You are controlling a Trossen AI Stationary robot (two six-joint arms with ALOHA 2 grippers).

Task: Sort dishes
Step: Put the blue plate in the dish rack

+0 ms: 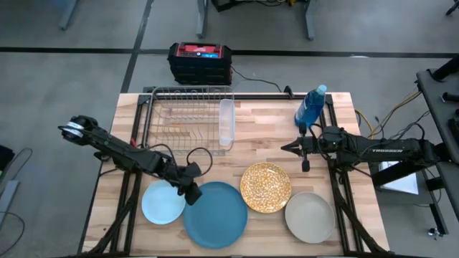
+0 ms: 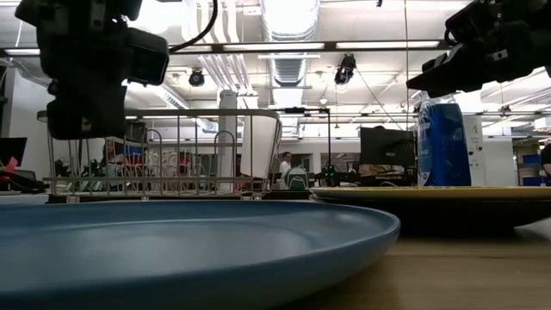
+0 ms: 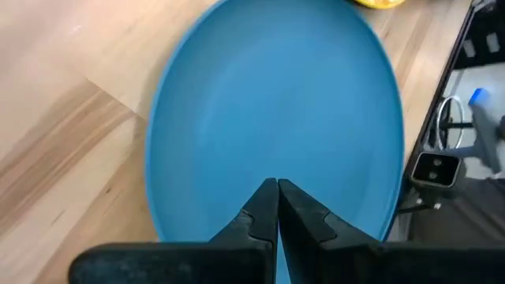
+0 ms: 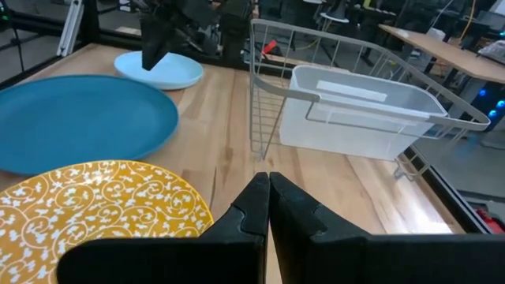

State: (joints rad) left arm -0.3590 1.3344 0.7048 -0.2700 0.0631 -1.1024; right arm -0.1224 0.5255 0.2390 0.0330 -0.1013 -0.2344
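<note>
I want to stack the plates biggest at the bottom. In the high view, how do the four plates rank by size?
1. Mid-blue plate, clearly largest.
2. Gold speckled plate and beige-grey plate: they look about alike, so I won't rank them.
3. Pale blue plate, slightly smaller.

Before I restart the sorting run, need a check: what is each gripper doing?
Left gripper: shut, holding nothing, above the large blue plate.
Right gripper: shut, holding nothing, near the gold patterned plate.

small plate (image 1: 163, 203) left | large plate (image 1: 215, 214) centre | rack (image 1: 183, 118) behind
</note>
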